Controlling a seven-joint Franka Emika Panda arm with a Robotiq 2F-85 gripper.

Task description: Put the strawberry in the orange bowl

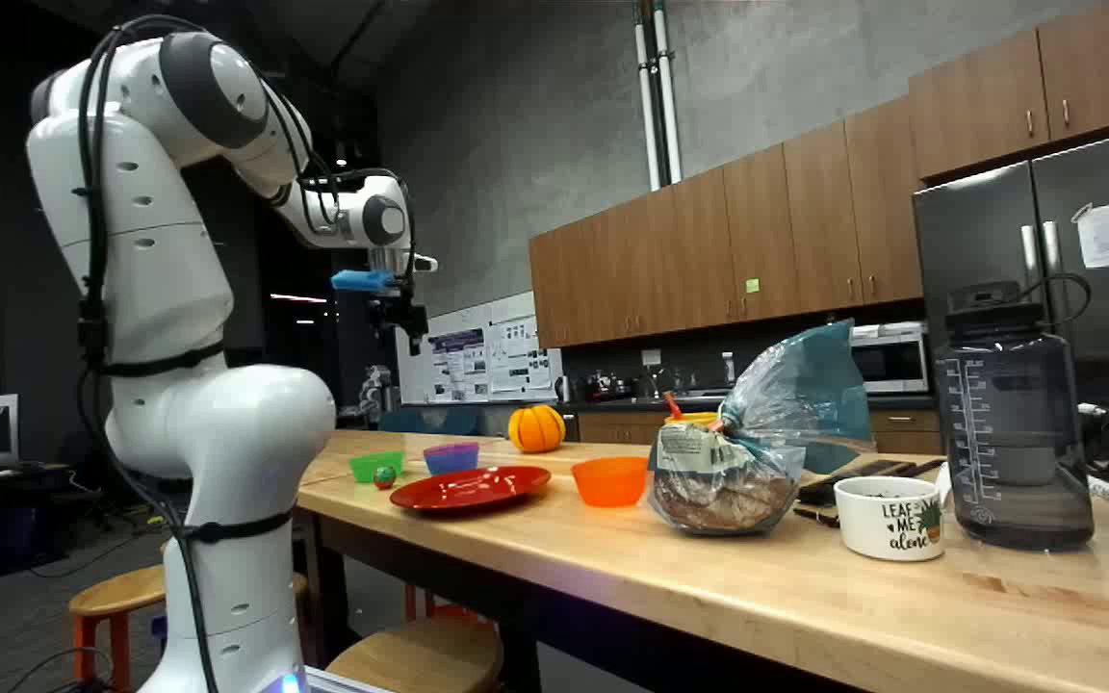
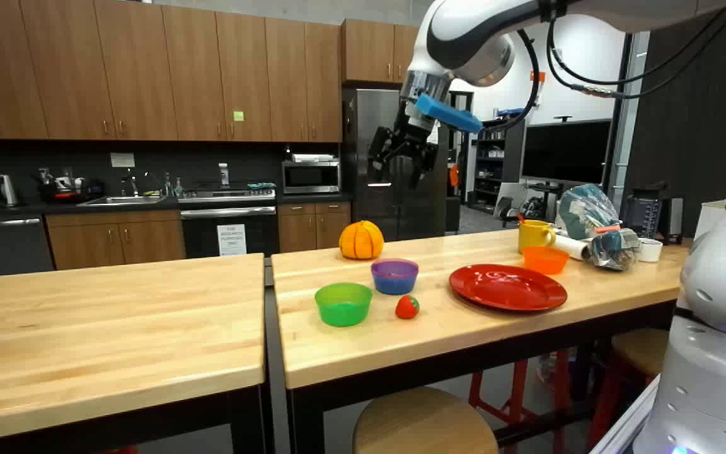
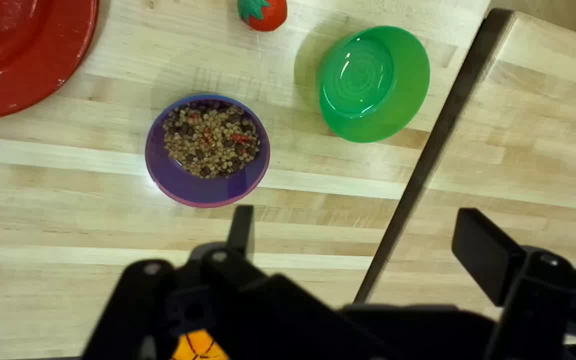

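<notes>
Because the strawberry (image 2: 407,307) is lying loose on the counter (image 2: 451,252), nothing of the task is looking done; gripping, carrying and releasing are remaining. The fingers (image 3: 483,255) are hanging high, spread apart and holding nothing. The green bowl (image 2: 343,304) and purple bowl (image 2: 394,277) are standing near the strawberry, leaving room toward the red plate (image 2: 508,287), while the front edge (image 2: 401,352) is running near. Beyond that plate, a bag (image 1: 742,472) is crowding the orange bowl (image 1: 609,481), probably narrowing the approach.
</notes>
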